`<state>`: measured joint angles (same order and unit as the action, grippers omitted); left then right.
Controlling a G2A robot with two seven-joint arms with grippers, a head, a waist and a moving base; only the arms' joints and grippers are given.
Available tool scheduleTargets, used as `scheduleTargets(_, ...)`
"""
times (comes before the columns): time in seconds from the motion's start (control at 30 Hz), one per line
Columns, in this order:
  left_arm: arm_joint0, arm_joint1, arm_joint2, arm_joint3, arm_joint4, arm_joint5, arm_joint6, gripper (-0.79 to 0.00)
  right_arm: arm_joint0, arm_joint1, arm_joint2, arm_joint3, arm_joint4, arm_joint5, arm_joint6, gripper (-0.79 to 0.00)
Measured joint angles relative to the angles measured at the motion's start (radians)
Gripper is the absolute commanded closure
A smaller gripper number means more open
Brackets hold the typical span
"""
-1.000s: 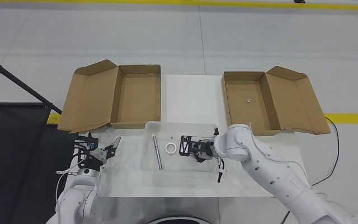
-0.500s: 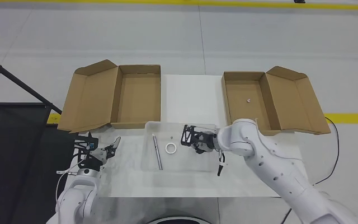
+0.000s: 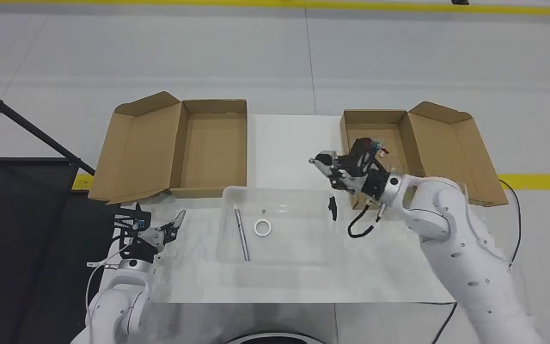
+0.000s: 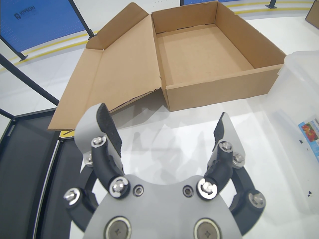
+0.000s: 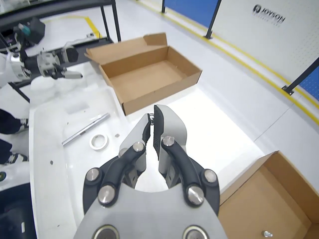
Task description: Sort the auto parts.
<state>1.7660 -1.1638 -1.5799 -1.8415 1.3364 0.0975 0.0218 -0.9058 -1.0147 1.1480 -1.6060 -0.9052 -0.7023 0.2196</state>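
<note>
White surface [image 3: 288, 142] spans mid-frame. Cardboard left box [image 3: 210, 146] and right box [image 3: 395, 133] sit open at its upper left and upper right, with the clear bin [image 3: 292, 248] at lower centre between them. Right jaws are above the surface just left of the right box's wall, pinched on a small metal part [image 5: 151, 118]. Left jaws are spread wide at lower left of frame. The bin holds a metal rod [image 3: 241, 232] with a white ring [image 3: 263, 228] just beside it. A tiny bolt [image 3: 379, 155] lies in the right box.
</note>
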Motion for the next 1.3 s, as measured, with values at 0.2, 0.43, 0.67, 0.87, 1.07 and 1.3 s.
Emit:
scheduleTargets(0.2,0.000,0.000,0.000,0.000,0.000,0.000,0.000,-0.785,-0.053,0.013,0.116,0.020,0.011,-0.069,-0.192,0.000)
scheduleTargets(0.43,0.000,0.000,0.000,0.000,0.000,0.000,0.000,-0.785,-0.031,0.022,0.116,-0.012,-0.078,0.124,0.183,0.000)
scheduleTargets(0.67,0.000,0.000,0.000,0.000,0.000,0.000,0.000,-0.785,0.074,0.011,0.043,0.058,-0.179,0.365,0.639,0.000)
scheduleTargets(0.87,0.000,0.000,0.000,0.000,0.000,0.000,0.000,-0.785,0.218,-0.021,-0.061,0.295,-0.148,0.373,0.823,0.000)
scheduleTargets(1.07,0.000,0.000,0.000,0.000,0.000,0.000,0.000,-0.785,0.314,-0.053,-0.134,0.491,-0.130,0.379,0.778,0.000)
scheduleTargets(1.3,0.000,0.000,0.000,0.000,0.000,0.000,0.000,-0.785,0.377,-0.082,-0.186,0.621,-0.123,0.389,0.749,0.000)
